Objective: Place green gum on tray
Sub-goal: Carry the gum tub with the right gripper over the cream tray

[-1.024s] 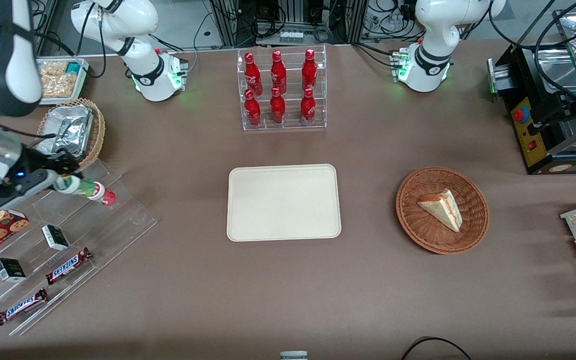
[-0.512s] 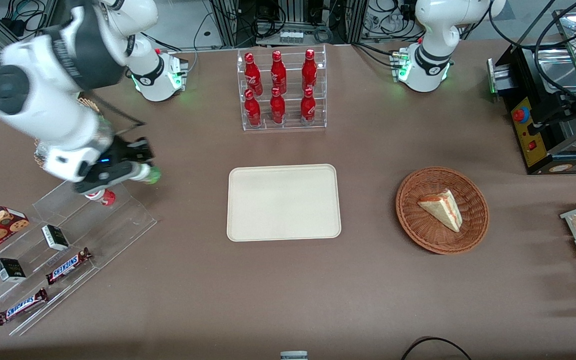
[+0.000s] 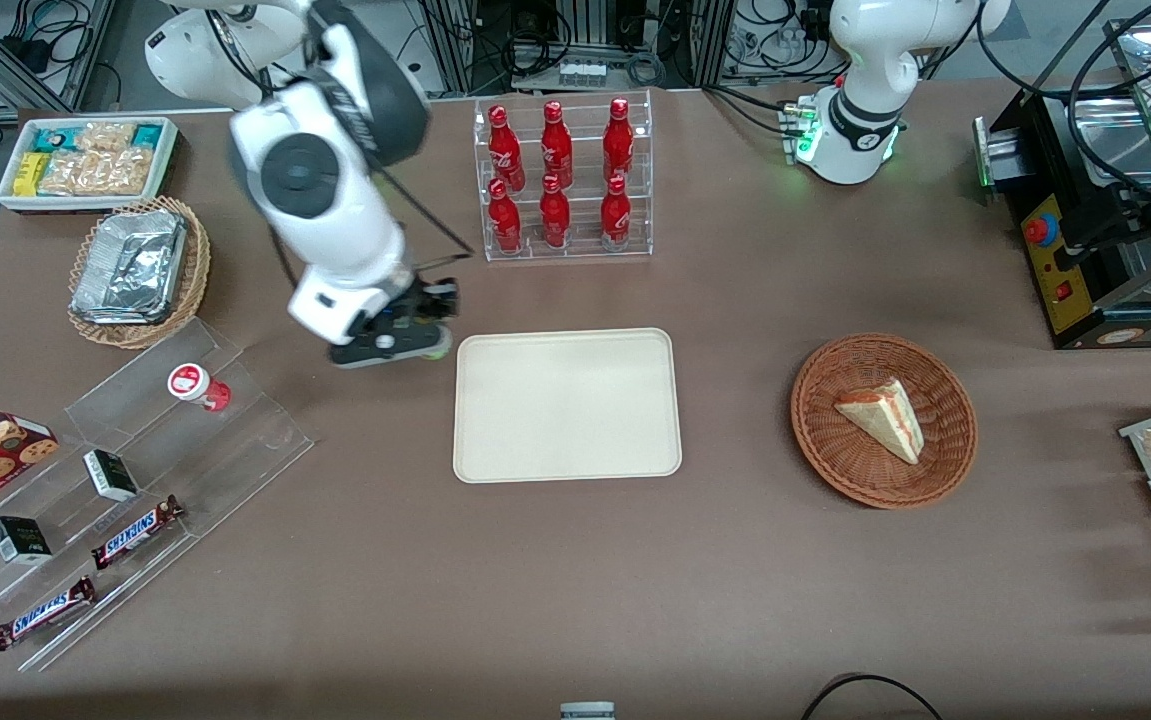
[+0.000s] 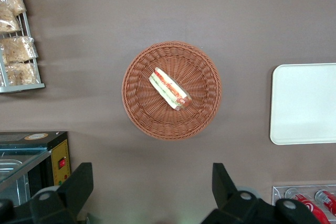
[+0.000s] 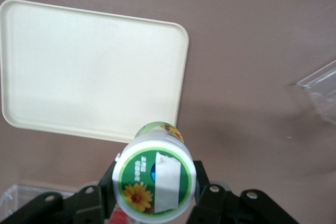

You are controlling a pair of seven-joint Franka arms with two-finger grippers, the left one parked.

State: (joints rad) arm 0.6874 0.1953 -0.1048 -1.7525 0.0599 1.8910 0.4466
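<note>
On the matte brown counter [image 3: 575, 560] we see the smooth cream tray [image 3: 567, 405], rectangular with rounded corners and a low rim. Our pincer [image 3: 405, 340] hovers above the counter just beside the tray's edge toward the working arm's end, clamped around the small cylindrical green gum [image 5: 154, 177], which sits between its fingers.

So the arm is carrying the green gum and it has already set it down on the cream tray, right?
Not quite. The gripper does hold the green gum, but the gum is not on the tray yet. The front view shows it in the air beside the tray's edge, toward the working arm's end.
</note>
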